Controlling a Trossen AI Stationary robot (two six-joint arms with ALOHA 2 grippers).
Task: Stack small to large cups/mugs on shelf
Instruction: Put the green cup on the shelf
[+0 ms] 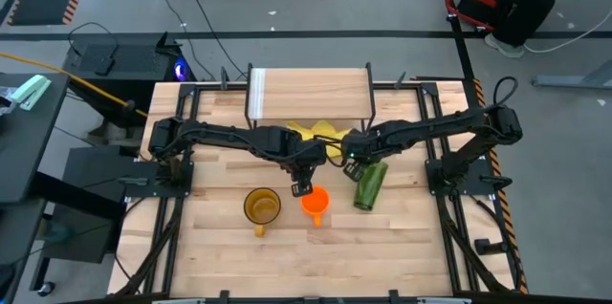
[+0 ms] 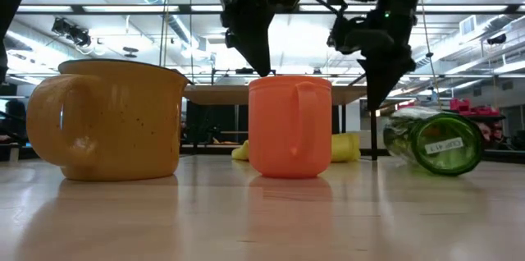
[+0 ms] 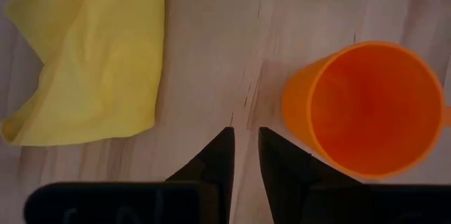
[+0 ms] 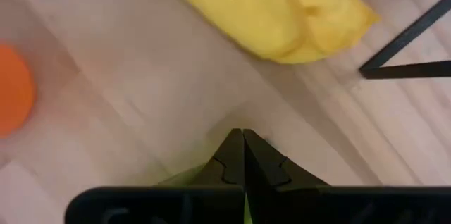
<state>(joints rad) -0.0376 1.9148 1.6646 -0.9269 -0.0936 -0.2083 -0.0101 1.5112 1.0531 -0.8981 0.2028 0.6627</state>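
Left gripper (image 1: 302, 189): hung well above the desk, at centre frame in the high view, directly beside the small orange plastic mug (image 1: 315, 203); fingers (image 3: 220, 155) stood a narrow gap apart with nothing between them.

Key relation: in the left wrist view the small orange plastic mug (image 3: 366, 108) lay wholly to one side of the fingertips, rim near but not between them; the low view showed the tip just above the rim's left edge. In my judgement, the fingers would need to shift sideways over the rim wall before any closing could take hold.

Mug attitude: upright, mouth open upward, handle (image 2: 308, 121) facing the low camera.

Right gripper (image 1: 350, 157): right of centre in the high view, above the upper end of the tall green translucent tumbler (image 1: 369, 184); fingers pressed together, empty.

Tumbler axis: lying on its side, long axis running from upper right to lower left in the high view, base toward the low camera.

Wide amber-yellow mug (image 1: 262, 206): upright, lower left of centre, apart from the orange mug.

Low wooden-topped shelf (image 1: 308, 93): upper centre of the high view, top board bare, well apart from all three cups.

Yellow cloth (image 1: 316, 134): between shelf and grippers.

Nearer arm: left to orange mug, right to tumbler.
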